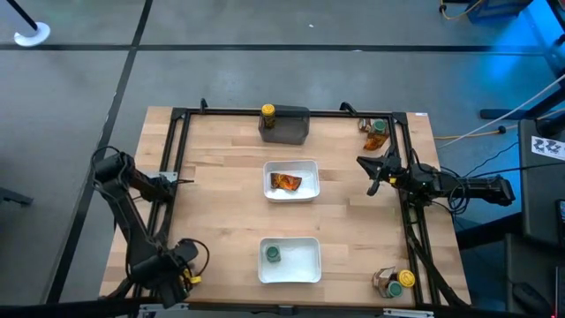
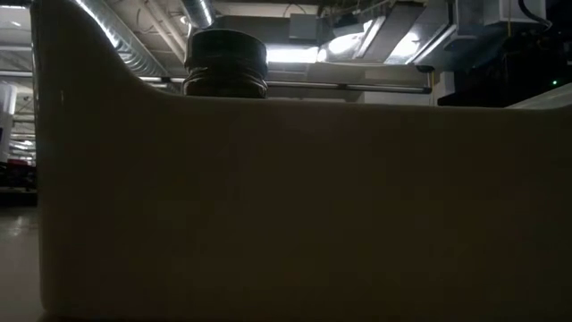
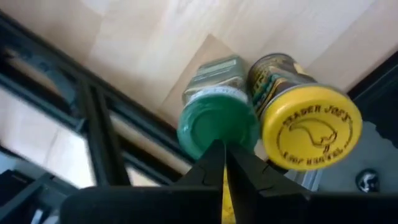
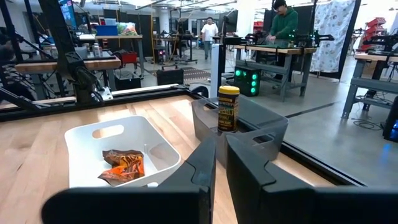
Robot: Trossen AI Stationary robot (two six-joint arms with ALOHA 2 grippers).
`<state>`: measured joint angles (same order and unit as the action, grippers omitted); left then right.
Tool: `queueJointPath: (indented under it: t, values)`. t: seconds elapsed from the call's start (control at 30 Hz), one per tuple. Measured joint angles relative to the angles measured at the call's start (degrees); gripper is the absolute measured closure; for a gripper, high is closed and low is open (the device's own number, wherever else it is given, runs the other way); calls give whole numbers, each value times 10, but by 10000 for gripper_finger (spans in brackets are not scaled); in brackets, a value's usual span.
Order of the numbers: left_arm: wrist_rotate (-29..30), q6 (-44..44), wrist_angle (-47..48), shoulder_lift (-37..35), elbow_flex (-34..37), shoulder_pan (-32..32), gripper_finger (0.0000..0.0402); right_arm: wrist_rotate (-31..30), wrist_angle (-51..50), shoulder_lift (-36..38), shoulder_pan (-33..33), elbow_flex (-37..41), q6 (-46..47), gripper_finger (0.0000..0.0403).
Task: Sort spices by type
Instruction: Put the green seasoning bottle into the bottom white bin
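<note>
Looking down, the left gripper (image 3: 224,149) sits at the table's near left corner, clenched shut on nothing; right past its fingertips a green-lid jar (image 3: 217,127) and a yellow-lid jar (image 3: 311,127) lie side by side, touching, by the black frame rail. The right gripper (image 1: 375,172) hangs over the right side, fingers all but together, empty too. The middle tray (image 1: 311,168) has an orange sachet (image 1: 284,182) in it; the near tray (image 1: 305,269) has one green-lidded jar (image 1: 273,253); a yellow-lidded jar (image 1: 267,112) stands in the grey bin (image 1: 291,131). Another sachet (image 1: 375,140) and a green-topped jar (image 1: 378,126) sit at the far right corner.
</note>
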<state>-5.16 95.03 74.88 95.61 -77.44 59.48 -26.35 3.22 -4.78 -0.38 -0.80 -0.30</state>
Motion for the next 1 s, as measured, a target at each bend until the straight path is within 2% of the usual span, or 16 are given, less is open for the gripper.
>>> queueJointPath:
  t: [0.2,0.6,1.0]
  values:
    - [4,-8,-13,-3,17,0,400,0,0,0,0,0,0,366]
    - [94,-7,48,-1,20,0,397,0,0,0,0,0,0,366]
    - [113,-2,69,-17,19,-11,396,0,-1,0,0,0,3,366]
